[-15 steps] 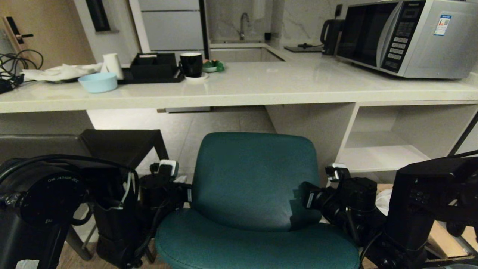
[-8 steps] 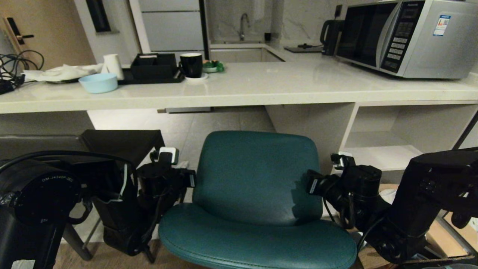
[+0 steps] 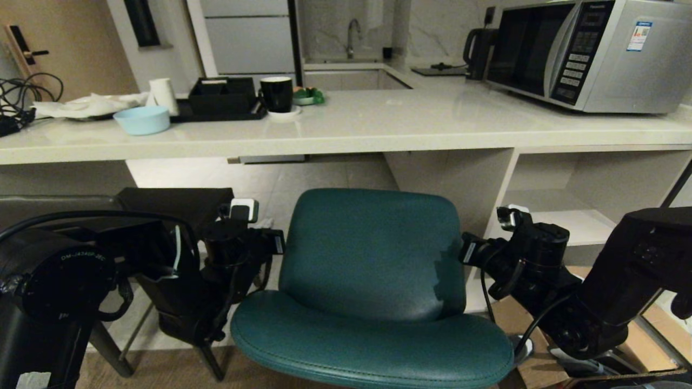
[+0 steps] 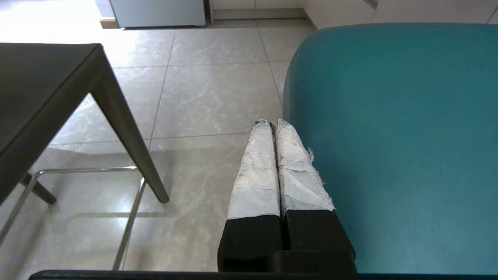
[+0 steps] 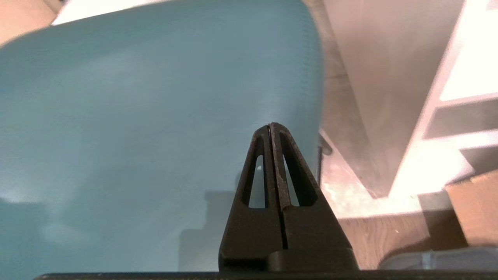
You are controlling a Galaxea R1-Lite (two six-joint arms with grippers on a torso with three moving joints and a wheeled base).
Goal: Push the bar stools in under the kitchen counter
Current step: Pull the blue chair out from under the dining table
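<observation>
Both hands (image 4: 272, 123) (image 5: 271, 125) at teal stool (image 3: 367, 254) edges

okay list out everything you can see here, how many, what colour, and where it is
teal stool: one, teal, centre, back to the counter
dark stool: one, dark grey-brown, left of the teal stool
kitchen counter: one, off-white, across the back
microwave: one, silver, counter's right end
mug: one, black, on a saucer on the counter
bowl: one, pale blue, counter's left part
tray: one, black, beside the mug
kettle: one, black, left of the microwave
left hand: shut, at the teal backrest's left edge
right hand: shut, at its right edge
</observation>
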